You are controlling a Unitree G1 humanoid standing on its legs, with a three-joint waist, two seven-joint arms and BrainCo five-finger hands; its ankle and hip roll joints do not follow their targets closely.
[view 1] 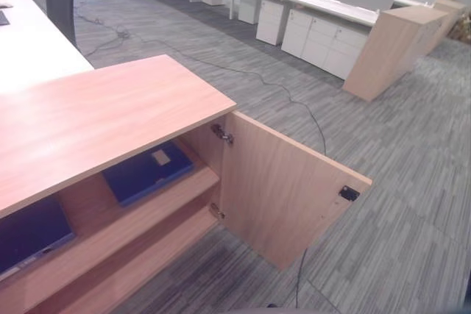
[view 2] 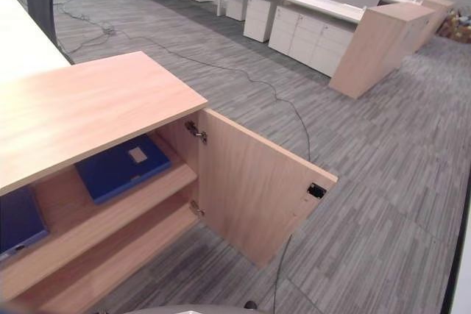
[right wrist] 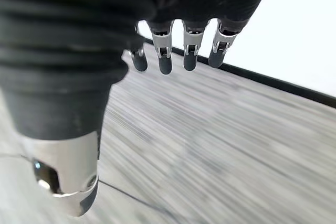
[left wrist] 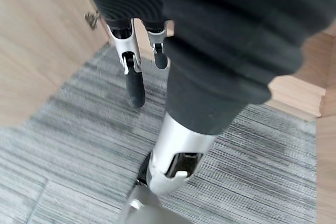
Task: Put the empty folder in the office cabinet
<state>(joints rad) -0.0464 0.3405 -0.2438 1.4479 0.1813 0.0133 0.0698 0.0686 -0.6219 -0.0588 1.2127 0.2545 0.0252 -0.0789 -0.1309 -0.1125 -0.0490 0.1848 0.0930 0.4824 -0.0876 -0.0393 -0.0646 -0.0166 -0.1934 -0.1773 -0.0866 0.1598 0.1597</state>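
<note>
Now the blue folder [view 2: 121, 167] lies flat on the open office cabinet [view 2: 88, 108] shelf; left hand [left wrist: 134, 77] and right hand [right wrist: 173, 56] hang relaxed, empty, over carpet.

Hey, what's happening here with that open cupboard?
The low wooden office cabinet stands with its door swung wide open. A dark blue flat folder lies on the upper shelf, another dark blue folder beside it. Both robot hands hang over grey carpet, holding nothing: the left hand near the cabinet, the right hand with fingers relaxed.
</note>
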